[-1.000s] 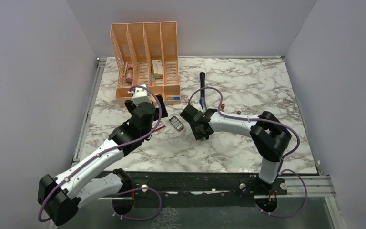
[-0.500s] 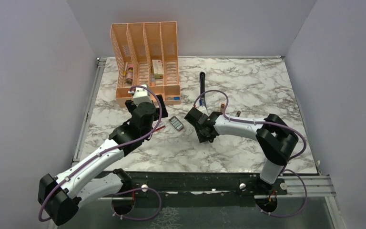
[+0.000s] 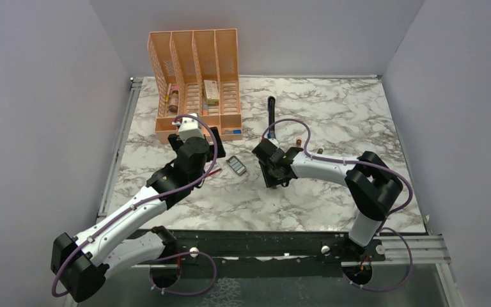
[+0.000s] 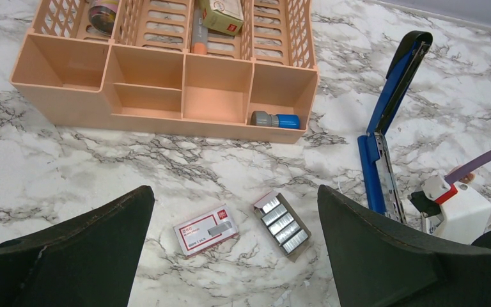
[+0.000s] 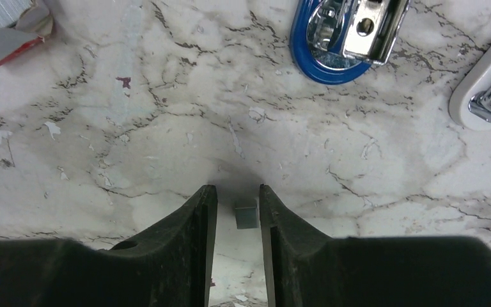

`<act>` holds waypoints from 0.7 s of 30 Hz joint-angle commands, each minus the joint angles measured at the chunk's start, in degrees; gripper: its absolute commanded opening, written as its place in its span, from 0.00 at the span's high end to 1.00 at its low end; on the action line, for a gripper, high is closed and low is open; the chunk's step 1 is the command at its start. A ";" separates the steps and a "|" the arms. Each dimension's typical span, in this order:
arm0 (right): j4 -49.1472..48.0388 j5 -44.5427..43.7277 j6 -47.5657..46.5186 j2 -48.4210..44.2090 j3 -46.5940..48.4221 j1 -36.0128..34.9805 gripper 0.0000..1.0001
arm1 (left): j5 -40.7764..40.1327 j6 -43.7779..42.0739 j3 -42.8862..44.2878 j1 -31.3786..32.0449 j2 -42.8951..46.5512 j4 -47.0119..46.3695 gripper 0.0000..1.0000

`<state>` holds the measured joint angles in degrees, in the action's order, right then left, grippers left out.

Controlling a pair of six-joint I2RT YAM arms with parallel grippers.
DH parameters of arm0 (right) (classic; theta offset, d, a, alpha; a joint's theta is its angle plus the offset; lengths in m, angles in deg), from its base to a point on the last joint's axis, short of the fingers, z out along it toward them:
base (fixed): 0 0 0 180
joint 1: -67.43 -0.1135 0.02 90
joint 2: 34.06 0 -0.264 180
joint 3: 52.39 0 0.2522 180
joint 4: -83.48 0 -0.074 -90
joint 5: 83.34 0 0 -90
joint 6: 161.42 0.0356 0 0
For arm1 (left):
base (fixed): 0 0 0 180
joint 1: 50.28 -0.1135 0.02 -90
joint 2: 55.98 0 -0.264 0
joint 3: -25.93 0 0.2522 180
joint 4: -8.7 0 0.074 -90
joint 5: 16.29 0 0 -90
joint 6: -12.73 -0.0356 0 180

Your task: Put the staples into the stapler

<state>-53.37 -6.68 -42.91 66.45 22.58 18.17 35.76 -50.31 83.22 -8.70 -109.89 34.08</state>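
Note:
The blue stapler (image 3: 271, 125) lies open at the table's middle, its black arm pointing back. In the left wrist view it (image 4: 383, 128) is at the right, with its rail bared. The tray of silvery staples (image 4: 282, 222) and the red-and-white box (image 4: 206, 229) lie side by side under my left gripper (image 4: 235, 192), which is open wide above them. The tray also shows in the top view (image 3: 237, 165). My right gripper (image 5: 238, 188) is low over the marble near the stapler's blue end (image 5: 332, 45). Its jaws stand narrowly apart, with a small grey staple piece (image 5: 245, 216) between them, beside the right finger.
An orange desk organizer (image 3: 195, 70) stands at the back left and holds a blue-grey item (image 4: 275, 119) and a green box (image 4: 220, 13). A white curved piece (image 5: 486, 83) lies right of the stapler's end. Paper flecks dot the marble.
My right gripper has turned a little in place. The left arm has not moved.

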 commanded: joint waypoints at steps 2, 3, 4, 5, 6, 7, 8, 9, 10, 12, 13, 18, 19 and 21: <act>-1.90 2.81 -0.56 1.02 -1.45 0.98 0.68 | 0.04 -0.15 0.42 -0.25 -0.29 -1.16 0.01; -1.66 2.87 -0.59 1.15 -1.45 1.11 0.69 | 0.02 -0.15 0.42 -0.22 -0.23 -1.19 0.01; -1.38 2.88 -0.50 1.18 -1.44 1.24 0.69 | 0.03 -0.15 0.42 -0.25 -0.25 -1.20 0.01; -1.09 2.80 -0.49 1.18 -1.44 1.34 0.69 | -0.01 -0.20 0.42 -0.25 -0.31 -1.17 0.01; -0.75 2.72 -0.59 1.14 -1.44 1.34 0.69 | -0.01 -0.24 0.46 -0.24 -0.32 -1.18 0.01; -0.31 2.63 -0.71 1.05 -1.44 1.42 0.69 | 0.01 -0.24 0.50 -0.20 -0.27 -1.16 0.01; 0.11 2.73 -0.85 0.97 -1.37 1.51 0.69 | 0.00 -0.24 0.50 -0.23 -0.32 -1.17 0.01; 0.36 2.91 -1.29 0.86 -1.34 1.62 0.68 | 0.00 -0.24 0.45 -0.27 -0.31 -1.23 0.01; 0.69 3.03 -1.72 0.73 -1.31 1.74 0.68 | 0.05 -0.24 0.42 -0.22 -0.35 -1.21 0.01; 1.66 3.19 -2.24 0.58 -1.27 1.99 0.66 | -0.01 -0.24 0.42 -0.19 -0.35 -1.18 0.01; 2.09 3.22 -2.39 0.57 -1.20 2.14 0.66 | -0.01 -0.24 0.42 -0.24 -0.33 -1.16 0.01; 3.32 3.33 -2.03 0.17 -1.41 2.68 0.67 | 0.03 -0.15 0.34 -0.26 -0.27 -1.19 0.01; 3.63 3.58 -1.81 0.21 -1.30 2.70 0.67 | 0.05 -0.15 0.33 -0.20 -0.30 -1.16 0.01; 4.23 3.69 -1.40 0.28 -1.19 2.76 0.68 | 0.14 -0.15 0.33 -0.25 -0.27 -1.12 0.01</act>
<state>-54.02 -3.84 -44.05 66.43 22.39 20.40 35.76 -50.34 83.22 -8.70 -110.20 34.10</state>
